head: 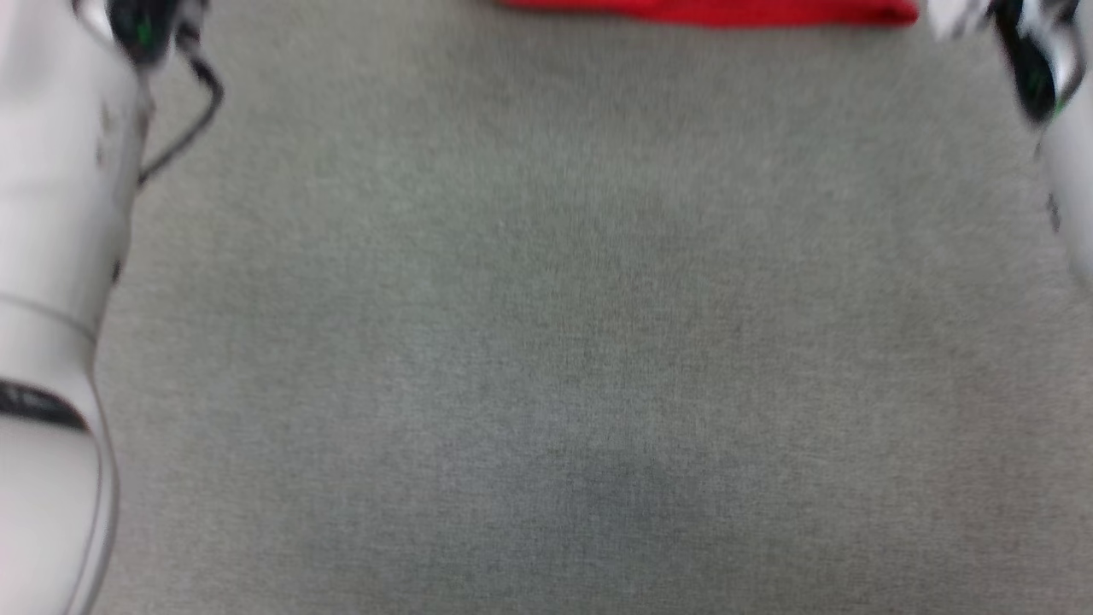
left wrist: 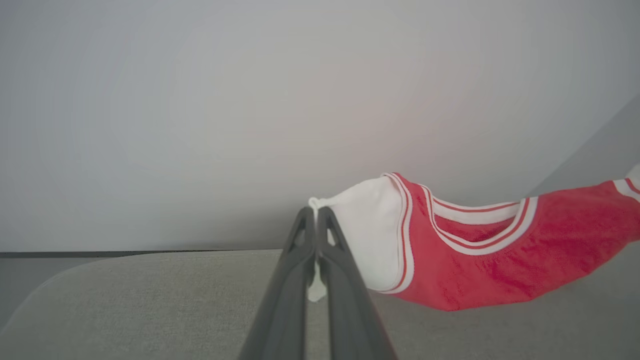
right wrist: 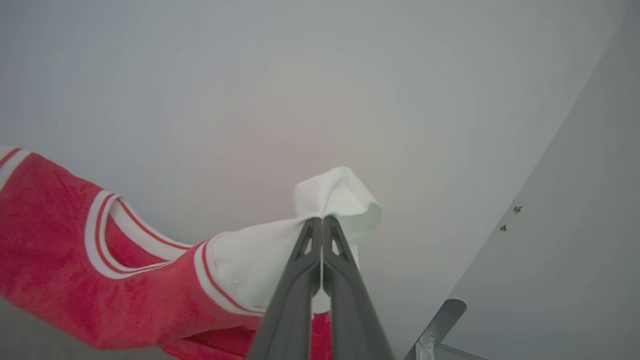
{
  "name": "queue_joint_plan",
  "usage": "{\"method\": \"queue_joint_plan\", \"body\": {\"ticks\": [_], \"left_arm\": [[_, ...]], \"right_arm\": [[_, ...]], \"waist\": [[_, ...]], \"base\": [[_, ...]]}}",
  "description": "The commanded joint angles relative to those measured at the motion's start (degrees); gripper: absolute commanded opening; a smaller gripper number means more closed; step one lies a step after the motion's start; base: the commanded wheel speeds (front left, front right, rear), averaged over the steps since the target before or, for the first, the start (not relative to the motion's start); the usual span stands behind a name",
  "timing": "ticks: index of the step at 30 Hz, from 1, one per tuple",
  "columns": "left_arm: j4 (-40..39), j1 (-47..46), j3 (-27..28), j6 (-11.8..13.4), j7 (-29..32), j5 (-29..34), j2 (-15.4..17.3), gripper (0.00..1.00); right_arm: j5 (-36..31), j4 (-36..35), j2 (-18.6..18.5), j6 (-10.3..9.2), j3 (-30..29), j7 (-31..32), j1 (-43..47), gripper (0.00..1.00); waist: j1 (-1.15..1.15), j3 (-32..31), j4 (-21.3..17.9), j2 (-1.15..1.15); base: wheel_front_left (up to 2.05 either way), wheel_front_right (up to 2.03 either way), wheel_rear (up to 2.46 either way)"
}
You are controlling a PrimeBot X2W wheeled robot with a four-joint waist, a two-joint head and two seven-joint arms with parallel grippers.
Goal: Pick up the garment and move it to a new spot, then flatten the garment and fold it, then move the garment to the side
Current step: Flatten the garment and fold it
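At the left edge of the blurred head view the pale left forearm (head: 51,256) is showing in part, and the left gripper (left wrist: 316,214) is pinching one white sleeve of the garment (left wrist: 480,265), jaws pressed together on the cloth. The garment is stretching sideways over the grey surface (left wrist: 150,300), its lettering hidden, and whether it is touching that surface is unclear. The right gripper (right wrist: 321,224) is clamping the other white sleeve likewise, with the right forearm (head: 1072,171) smearing at the edge.

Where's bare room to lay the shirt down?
The whole middle of the grey surface is bare, bordered by the left arm, the right arm and the red edge of the shirt at the top. Crowded only along that top edge, where the left claw and right claw pinch the white sleeves.
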Motion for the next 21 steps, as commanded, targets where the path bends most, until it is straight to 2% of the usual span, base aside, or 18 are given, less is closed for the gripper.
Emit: {"method": "queue_joint_plan", "body": {"ticks": [1,4,7,10,13,14,15,18,21], "left_arm": [[-1.41,4.35,-0.38,-0.13,1.10,-1.52,1.30,0.00],[-4.77,10.35,-2.33,-0.14,3.00,-2.67,2.56,0.00],[-8.95,16.90,-4.50,-0.14,4.74,-4.22,3.92,0.00],[-12.46,24.27,-5.90,-0.08,5.61,-5.89,5.30,0.00],[-16.01,31.22,-7.06,-0.08,5.42,-7.19,6.16,0.00],[-16.01,31.22,-7.06,-0.08,5.42,-7.19,6.16,0.00],[-17.98,35.59,-7.10,-0.08,4.95,-7.98,7.24,0.00],[-21.94,41.82,-7.20,0.59,4.38,-9.03,8.43,0.00],[-26.94,47.52,-7.39,2.38,4.60,-9.83,10.46,0.00]], "right_arm": [[3.46,-1.36,-0.74,-0.06,3.70,1.74,4.83,0.00],[10.11,-6.15,-3.39,-0.06,8.91,4.85,11.46,0.00],[17.67,-14.09,-6.98,-0.06,14.62,8.69,19.73,0.00],[24.20,-22.65,-13.09,-0.06,18.37,11.61,28.59,0.00],[28.50,-30.20,-18.10,-0.06,19.69,13.43,37.36,0.00],[28.50,-30.20,-18.10,-0.06,19.69,13.43,37.36,0.00],[30.75,-34.13,-20.57,-0.06,18.62,13.92,42.68,0.00],[33.34,-39.82,-22.94,-0.06,17.33,15.90,50.66,0.00],[34.14,-45.29,-25.10,-0.06,15.85,18.41,57.81,0.00]], "waist": [[0.00,-9.94,-0.08,0.00],[0.00,-12.88,0.18,0.00],[0.00,-15.81,0.75,0.00],[0.00,-18.99,1.50,0.00],[0.00,-21.24,2.19,0.00],[0.00,-21.24,2.19,0.00],[0.00,-22.44,2.36,0.00],[0.00,-23.67,2.67,0.00],[0.00,-24.33,2.72,0.00]], "base": [[0.00,0.00,0.00],[0.00,0.00,0.00],[0.00,0.00,0.00],[0.00,0.00,0.00],[0.00,0.00,0.00],[0.00,0.00,0.00],[0.00,0.00,0.00],[0.00,0.00,0.00],[0.00,0.00,0.00]]}}
